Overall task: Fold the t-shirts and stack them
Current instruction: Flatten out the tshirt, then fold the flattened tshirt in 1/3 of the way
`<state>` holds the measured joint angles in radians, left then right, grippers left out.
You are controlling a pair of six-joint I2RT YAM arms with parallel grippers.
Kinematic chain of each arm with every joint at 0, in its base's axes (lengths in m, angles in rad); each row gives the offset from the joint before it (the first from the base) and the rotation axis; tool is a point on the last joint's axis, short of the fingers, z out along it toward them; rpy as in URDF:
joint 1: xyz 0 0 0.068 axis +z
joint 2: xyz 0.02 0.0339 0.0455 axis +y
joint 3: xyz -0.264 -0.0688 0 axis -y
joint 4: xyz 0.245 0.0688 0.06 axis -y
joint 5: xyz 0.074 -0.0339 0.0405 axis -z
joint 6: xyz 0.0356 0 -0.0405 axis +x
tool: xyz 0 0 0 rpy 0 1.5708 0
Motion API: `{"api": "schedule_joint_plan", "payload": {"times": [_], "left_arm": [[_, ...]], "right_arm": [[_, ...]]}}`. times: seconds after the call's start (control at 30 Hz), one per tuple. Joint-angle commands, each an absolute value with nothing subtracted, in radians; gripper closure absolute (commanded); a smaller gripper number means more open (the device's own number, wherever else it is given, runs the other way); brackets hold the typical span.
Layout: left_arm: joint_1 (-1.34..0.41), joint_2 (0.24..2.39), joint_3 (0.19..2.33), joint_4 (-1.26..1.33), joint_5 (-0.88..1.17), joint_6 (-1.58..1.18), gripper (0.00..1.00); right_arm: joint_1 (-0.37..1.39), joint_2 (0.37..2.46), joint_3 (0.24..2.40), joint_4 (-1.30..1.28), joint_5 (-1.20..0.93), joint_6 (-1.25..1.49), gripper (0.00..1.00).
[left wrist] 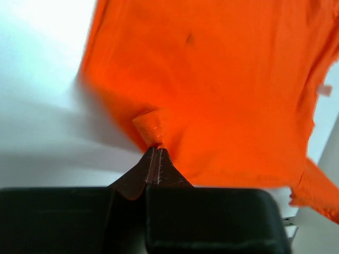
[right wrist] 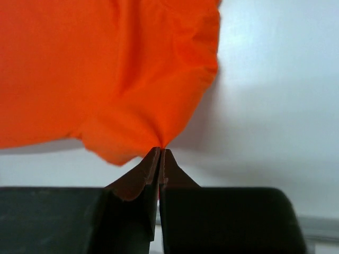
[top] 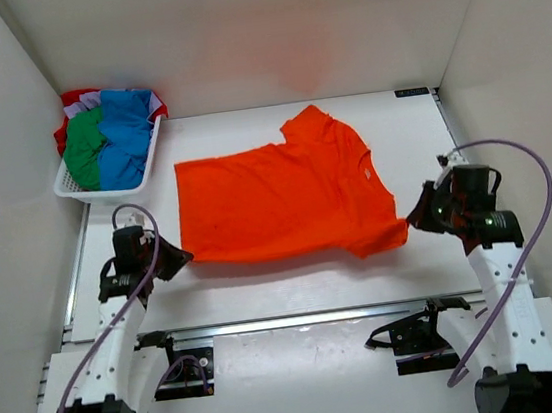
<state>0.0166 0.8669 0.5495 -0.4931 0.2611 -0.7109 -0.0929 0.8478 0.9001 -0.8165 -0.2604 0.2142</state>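
Note:
An orange t-shirt (top: 280,198) lies spread across the middle of the white table. My left gripper (top: 180,258) is shut on its near left corner; the left wrist view shows the gripper (left wrist: 155,149) pinching a folded bit of hem of the shirt (left wrist: 222,79). My right gripper (top: 413,218) is shut on the near right sleeve end; the right wrist view shows the gripper (right wrist: 160,150) pinching the orange cloth (right wrist: 95,69). Blue (top: 127,124), green (top: 84,147) and red (top: 74,98) shirts lie bunched in the basket.
A white plastic basket (top: 147,169) stands at the back left against the left wall. White walls close the table at the left, back and right. A metal rail (top: 300,319) runs along the near edge between the arm bases.

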Motion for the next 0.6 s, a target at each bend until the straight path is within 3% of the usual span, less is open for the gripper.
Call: {"api": "schedule_joint_plan", "payload": {"times": [0.0,0.27,0.57], "left_arm": [[-0.018,0.737,0.48,-0.526,0.189,-0.706,1.0],[-0.095,0.626,0.38,-0.624,0.143,-0.759,1.0],[-0.081,0.592,0.37,-0.681,0.077,-0.818,1.0]], "right_arm": [[-0.083,0.759,0.816,-0.902,-0.175,0.322,1.0],[-0.08,0.706,0.736,-1.002,-0.218,0.336,1.0],[-0.011,0.79,0.71,-0.899,-0.261,0.331,0.99]]}}
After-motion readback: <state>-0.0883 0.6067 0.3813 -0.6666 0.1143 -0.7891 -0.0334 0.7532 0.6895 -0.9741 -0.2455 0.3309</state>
